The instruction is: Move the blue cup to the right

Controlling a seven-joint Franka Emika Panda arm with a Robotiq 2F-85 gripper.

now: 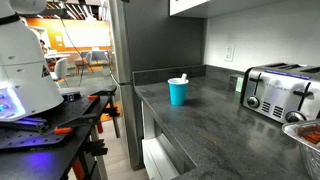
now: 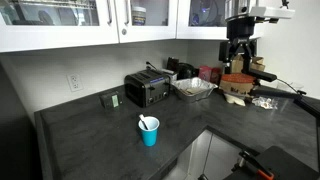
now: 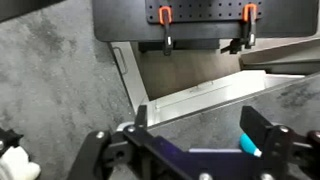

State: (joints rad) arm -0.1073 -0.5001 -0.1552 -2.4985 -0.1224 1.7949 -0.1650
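The blue cup (image 1: 178, 92) stands upright on the dark grey counter (image 1: 220, 125), with a white bit at its rim. It shows in both exterior views (image 2: 149, 131), near the counter's front edge. In the wrist view, only a small teal part of it (image 3: 250, 146) peeks beside one finger. My gripper (image 2: 238, 64) hangs high at the far end of the counter, well away from the cup. In the wrist view its fingers (image 3: 200, 128) are spread wide with nothing between them.
A chrome toaster (image 2: 147, 90) stands by the wall behind the cup and also shows in an exterior view (image 1: 280, 92). Beside it is a foil tray (image 2: 193, 88). A brown package (image 2: 237, 85) sits behind the gripper. A black workbench with orange clamps (image 3: 200, 20) stands across the gap.
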